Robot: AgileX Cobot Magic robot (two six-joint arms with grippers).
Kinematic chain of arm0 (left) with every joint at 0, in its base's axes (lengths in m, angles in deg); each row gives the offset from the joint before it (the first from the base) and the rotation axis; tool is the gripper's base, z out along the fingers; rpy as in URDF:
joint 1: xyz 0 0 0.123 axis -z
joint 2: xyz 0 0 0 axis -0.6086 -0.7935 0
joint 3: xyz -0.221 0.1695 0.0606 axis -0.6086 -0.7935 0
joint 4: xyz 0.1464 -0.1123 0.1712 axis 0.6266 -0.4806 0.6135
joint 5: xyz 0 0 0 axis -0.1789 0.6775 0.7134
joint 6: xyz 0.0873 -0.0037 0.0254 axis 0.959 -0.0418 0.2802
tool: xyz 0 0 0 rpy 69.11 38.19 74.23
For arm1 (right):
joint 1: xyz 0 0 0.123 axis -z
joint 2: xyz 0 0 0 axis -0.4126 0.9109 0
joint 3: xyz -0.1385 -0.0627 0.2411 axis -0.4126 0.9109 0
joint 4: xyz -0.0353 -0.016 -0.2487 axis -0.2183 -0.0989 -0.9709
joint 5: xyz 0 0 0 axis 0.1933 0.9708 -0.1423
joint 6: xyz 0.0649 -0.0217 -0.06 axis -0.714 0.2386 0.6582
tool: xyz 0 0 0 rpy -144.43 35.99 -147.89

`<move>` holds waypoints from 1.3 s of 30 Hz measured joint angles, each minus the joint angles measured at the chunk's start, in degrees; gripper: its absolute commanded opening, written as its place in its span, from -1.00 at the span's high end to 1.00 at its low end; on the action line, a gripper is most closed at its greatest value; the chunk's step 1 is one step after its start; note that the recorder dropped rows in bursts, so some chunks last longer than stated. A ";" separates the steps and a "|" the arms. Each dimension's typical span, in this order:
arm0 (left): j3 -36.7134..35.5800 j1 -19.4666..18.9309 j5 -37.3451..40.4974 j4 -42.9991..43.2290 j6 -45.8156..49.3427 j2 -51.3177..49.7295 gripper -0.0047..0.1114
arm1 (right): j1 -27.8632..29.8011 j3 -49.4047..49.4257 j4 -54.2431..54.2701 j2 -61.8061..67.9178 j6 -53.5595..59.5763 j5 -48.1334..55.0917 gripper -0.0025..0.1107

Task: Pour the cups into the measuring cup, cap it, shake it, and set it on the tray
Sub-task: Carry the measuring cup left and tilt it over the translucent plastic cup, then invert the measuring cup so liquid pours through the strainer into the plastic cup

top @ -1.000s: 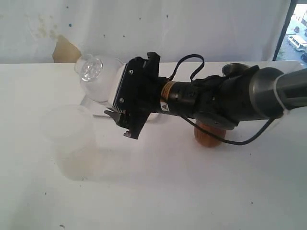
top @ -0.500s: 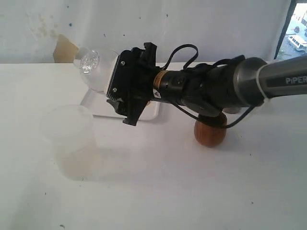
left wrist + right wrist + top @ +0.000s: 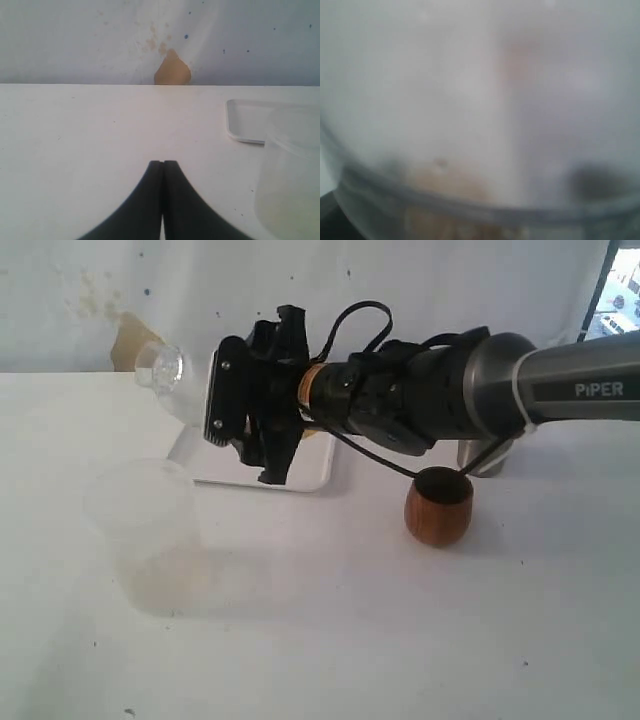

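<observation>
My right gripper (image 3: 207,408) is shut on the clear measuring cup (image 3: 165,375), which it holds tilted in the air over the far left corner of the white tray (image 3: 300,476). The right wrist view is filled by the blurred measuring cup (image 3: 480,100). The brown wooden cup (image 3: 438,506) stands upright on the table under the right arm. The steel tumbler (image 3: 487,456) shows only partly behind that arm. My left gripper (image 3: 163,163) is shut on nothing, low over bare table, with the tray (image 3: 245,125) ahead to one side.
A wide frosted plastic cup (image 3: 140,530) stands at the front left, close beside the left gripper (image 3: 292,175). A white wall with a torn tan patch (image 3: 135,340) closes off the back of the table. A window shows at the far right.
The right arm has swung left and upward with the measuring cup, tilting it further. The wooden cup, earlier half hidden under the arm, now shows whole.
</observation>
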 measured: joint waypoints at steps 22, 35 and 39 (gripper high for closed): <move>0.00 0.00 0.00 0.00 0.00 0.00 -0.86 | -1.24 -2.41 0.00 1.14 20.17 7.87 0.96; 0.00 0.00 0.00 0.00 0.00 0.00 -0.86 | -1.24 -2.48 0.00 1.14 27.09 9.90 0.96; 0.00 0.00 0.00 0.00 0.00 0.00 -0.86 | -1.24 -2.48 0.00 1.14 29.33 10.02 0.96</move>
